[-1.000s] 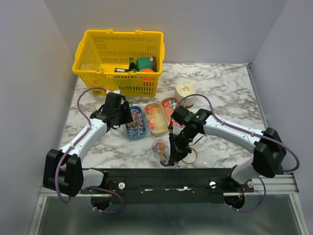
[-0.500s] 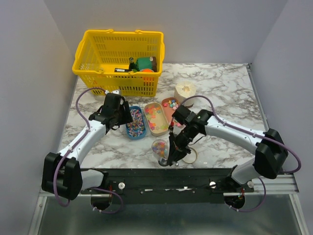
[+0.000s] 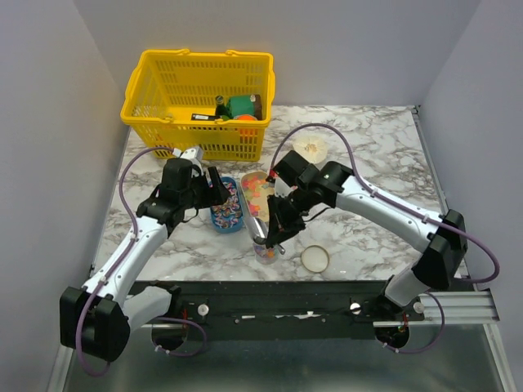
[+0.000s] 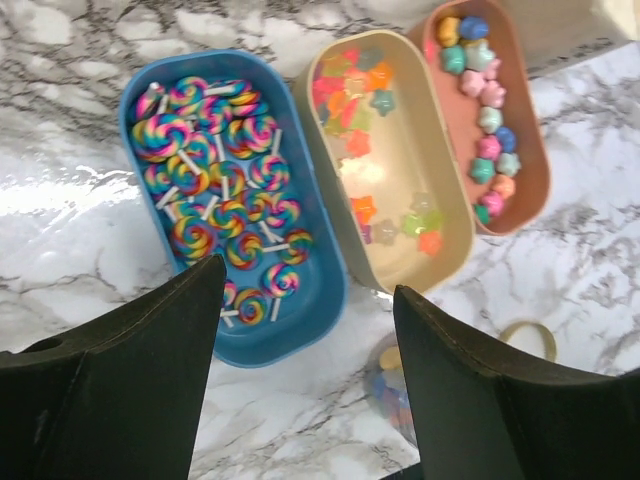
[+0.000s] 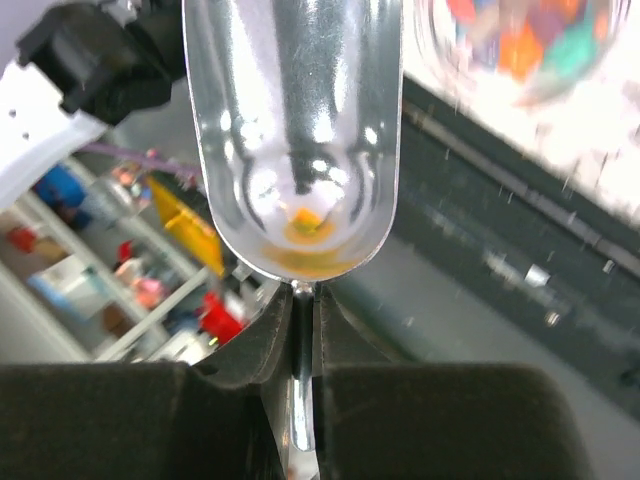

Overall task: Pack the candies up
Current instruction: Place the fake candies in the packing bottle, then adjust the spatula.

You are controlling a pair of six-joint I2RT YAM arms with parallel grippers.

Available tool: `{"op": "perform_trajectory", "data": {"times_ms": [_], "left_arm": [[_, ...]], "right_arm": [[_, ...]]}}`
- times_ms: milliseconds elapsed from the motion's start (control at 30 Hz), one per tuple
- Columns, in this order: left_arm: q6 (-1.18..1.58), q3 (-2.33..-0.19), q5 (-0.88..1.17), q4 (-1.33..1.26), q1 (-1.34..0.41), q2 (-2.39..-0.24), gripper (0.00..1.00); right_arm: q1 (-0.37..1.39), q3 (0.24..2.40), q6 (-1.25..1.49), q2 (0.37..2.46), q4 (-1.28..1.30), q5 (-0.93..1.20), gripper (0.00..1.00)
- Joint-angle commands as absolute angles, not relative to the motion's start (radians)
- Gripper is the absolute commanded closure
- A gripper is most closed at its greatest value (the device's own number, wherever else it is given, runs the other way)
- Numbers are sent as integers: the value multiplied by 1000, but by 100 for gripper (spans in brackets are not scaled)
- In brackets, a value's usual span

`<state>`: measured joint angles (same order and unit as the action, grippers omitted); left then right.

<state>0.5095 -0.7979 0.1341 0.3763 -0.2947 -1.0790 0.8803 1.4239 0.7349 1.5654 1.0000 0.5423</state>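
The candies lie in three oval trays: swirl lollipops in the blue tray (image 4: 300,300), stars in the cream tray (image 4: 455,225) and in the pink tray (image 4: 535,170). A small clear jar (image 3: 265,248) near the front holds some candies; it also shows in the left wrist view (image 4: 392,392). My right gripper (image 5: 303,300) is shut on the handle of a metal scoop (image 5: 292,140). It holds the scoop above the jar and the near end of the cream tray (image 3: 263,214). The scoop bowl holds a small orange piece. My left gripper (image 4: 308,280) is open and empty above the blue tray's near end.
A yellow basket (image 3: 198,102) with a few goods stands at the back left. A pale round cup (image 3: 310,147) stands behind the trays. A round lid ring (image 3: 315,258) lies on the marble right of the jar. The black front rail (image 3: 270,298) runs along the near edge.
My right gripper has carried the scoop away from the front edge, up and left towards the cream tray, uncovering the lid ring. My left arm has shifted slightly left.
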Motion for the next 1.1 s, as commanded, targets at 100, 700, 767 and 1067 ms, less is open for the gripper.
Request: {"op": "perform_trajectory", "data": {"times_ms": [100, 700, 767, 1067], "left_arm": [[499, -759, 304, 339, -293, -1031, 21], [454, -761, 304, 394, -304, -1066, 28], [449, -768, 288, 397, -304, -1072, 28], [456, -805, 230, 397, -304, -1120, 28]], "right_arm": [[940, 1610, 626, 1703, 1012, 364, 99], [953, 1833, 598, 1776, 979, 341, 99], [954, 1856, 594, 1802, 988, 341, 99], [953, 1939, 595, 1894, 1023, 270, 99]]}}
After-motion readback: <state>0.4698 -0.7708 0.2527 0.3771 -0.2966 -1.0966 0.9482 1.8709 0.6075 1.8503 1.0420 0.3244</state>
